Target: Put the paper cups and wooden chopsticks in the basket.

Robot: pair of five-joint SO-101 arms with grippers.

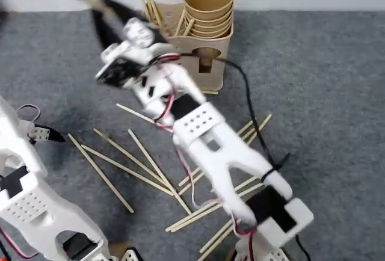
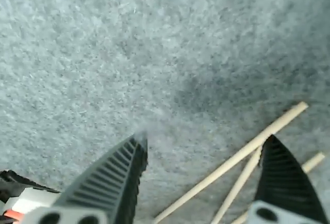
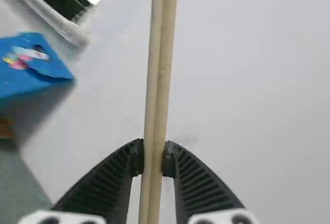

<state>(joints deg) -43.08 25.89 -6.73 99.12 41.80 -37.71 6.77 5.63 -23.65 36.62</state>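
Grey felt covers the table (image 1: 337,92). The white right arm (image 1: 204,135) stretches from the near edge diagonally across the middle towards the far left. The left arm (image 1: 30,201) sits at the near left corner. A beige plastic basket (image 1: 210,62) stands at the far edge, just beyond the right arm's wrist. It holds a stack of paper cups (image 1: 209,2), with several wooden chopsticks (image 1: 153,8) leaning upright beside them. A black cable (image 1: 249,104) runs from the basket's side along the right arm.

Loose chopsticks (image 1: 129,168) lie scattered on the felt between the two arms and under the right arm. The right hand (image 3: 153,154) is raised left of the basket, its fingers clamped on a pair of chopsticks (image 3: 160,53) that stick out past the fingertips. A blue box (image 3: 31,64) shows behind it. The left hand (image 2: 205,140) hangs low over the felt, fingers spread wide with nothing between them. A few of the loose chopsticks lie near one fingertip.
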